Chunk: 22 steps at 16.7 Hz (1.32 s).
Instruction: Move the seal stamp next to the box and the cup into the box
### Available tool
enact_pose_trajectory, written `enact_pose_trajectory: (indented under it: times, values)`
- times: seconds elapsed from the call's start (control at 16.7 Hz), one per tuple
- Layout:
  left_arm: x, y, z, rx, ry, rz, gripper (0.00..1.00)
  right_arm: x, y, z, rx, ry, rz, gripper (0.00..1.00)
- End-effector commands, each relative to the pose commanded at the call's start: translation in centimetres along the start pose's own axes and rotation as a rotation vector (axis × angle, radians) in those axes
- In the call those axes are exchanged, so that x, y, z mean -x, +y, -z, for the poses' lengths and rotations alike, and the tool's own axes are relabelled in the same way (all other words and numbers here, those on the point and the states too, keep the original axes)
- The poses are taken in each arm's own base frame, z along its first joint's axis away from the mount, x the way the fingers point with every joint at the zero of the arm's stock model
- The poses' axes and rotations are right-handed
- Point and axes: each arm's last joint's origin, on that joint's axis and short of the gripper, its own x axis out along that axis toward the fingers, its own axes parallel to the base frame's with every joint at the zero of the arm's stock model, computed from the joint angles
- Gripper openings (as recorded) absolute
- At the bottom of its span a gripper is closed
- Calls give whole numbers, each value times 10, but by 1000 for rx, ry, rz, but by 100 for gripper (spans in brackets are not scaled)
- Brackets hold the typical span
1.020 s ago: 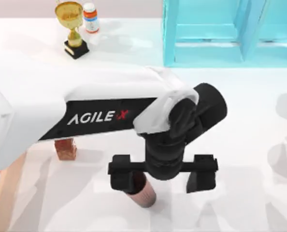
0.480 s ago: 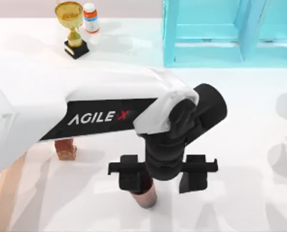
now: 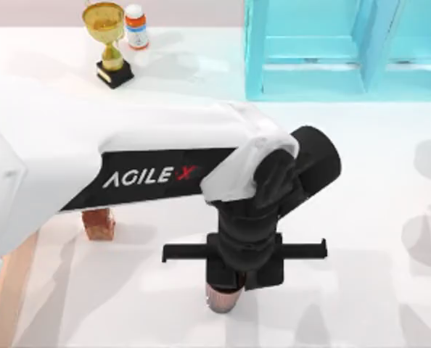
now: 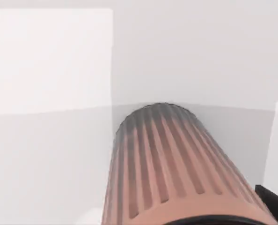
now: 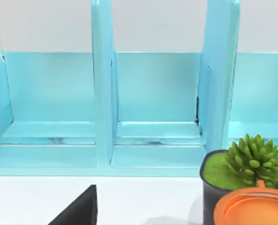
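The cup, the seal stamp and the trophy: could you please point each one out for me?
cup (image 3: 221,297): top view, coppery side wall below the left gripper.
seal stamp (image 3: 99,225): top view, its top face.
trophy (image 3: 104,17): top view, gold bowl.

White table (image 3: 390,217) bears cup (image 3: 220,299), seal stamp (image 3: 99,223), trophy (image 3: 109,43), bottle (image 3: 136,26), shelf (image 3: 339,51).

Seal stamp (image 3: 99,222) left of cup (image 3: 222,298)
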Motion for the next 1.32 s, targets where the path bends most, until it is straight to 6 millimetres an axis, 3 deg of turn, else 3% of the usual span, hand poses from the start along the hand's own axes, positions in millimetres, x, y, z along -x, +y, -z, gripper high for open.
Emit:
enact_pose_trajectory:
  times: [0.6, 0.72, 1.08, 1.32]
  values:
    - [6, 5, -2, -1, -1, 2, 0, 0, 0, 0, 0, 0, 0, 100]
    - [24, 20, -5, -1, -2, 4, 0, 0, 0, 0, 0, 0, 0, 100]
    - [93, 90, -2, 0, -2, 2, 0, 0, 0, 0, 0, 0, 0, 100]
    - [101, 100, 0, 0, -1, 1, 0, 0, 0, 0, 0, 0, 0, 100]
